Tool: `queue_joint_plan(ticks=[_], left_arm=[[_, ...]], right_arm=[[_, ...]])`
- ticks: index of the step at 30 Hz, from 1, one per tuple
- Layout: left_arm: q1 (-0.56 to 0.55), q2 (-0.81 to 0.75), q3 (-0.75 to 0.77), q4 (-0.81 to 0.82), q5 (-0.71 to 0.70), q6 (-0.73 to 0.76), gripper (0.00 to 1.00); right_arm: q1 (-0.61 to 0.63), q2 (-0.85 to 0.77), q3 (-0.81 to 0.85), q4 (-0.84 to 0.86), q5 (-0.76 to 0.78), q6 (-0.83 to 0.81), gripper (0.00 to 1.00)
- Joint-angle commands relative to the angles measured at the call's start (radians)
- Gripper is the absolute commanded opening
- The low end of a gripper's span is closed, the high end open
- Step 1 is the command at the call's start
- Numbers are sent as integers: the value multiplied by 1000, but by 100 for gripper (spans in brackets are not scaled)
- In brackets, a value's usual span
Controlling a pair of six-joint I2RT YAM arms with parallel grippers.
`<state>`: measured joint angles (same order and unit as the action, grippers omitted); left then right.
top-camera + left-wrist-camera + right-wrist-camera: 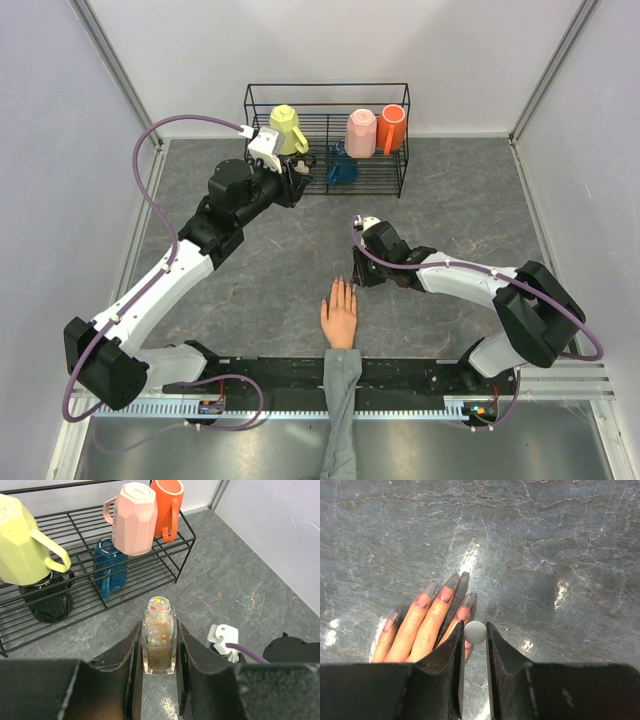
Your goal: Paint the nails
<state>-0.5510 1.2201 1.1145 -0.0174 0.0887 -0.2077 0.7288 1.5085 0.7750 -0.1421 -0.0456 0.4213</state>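
The left gripper (159,632) is held up in front of the wire rack (186,534). Its jaws are closed narrowly on a small clear bottle (159,642), which is kept upright with its neck uncapped, and glittery flecks are seen inside. A yellow mug (20,545), a pink mug (134,517) and an orange mug (167,502) are stored in the rack.

Over on the other side, the right gripper (475,630) is poised low above the grey marbled table (470,200). Its jaws are almost together and a round grey cap (475,632) is pinched between them; whatever hangs beneath it is hidden.

The mannequin hand (339,315) is laid flat at the near middle of the table, with its fingers pointed away from the bases and its grey sleeve (340,400) draped over the near edge. The nails (446,594) are seen at the fingertips, pinkish with darker rims. The nearest one is just beside the right gripper's left-hand jaw, close to the cap.
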Motion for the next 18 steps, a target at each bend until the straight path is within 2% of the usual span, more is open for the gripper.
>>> queue_joint_plan(ticks=[1,18], left_arm=[[6,-31,31,23,13,-25,2],[6,-31,31,25,14,-32,2]], right_arm=[[-5,-59,32,-10,10,-6,0],[-6,-50,0,-17,-37,11,0]])
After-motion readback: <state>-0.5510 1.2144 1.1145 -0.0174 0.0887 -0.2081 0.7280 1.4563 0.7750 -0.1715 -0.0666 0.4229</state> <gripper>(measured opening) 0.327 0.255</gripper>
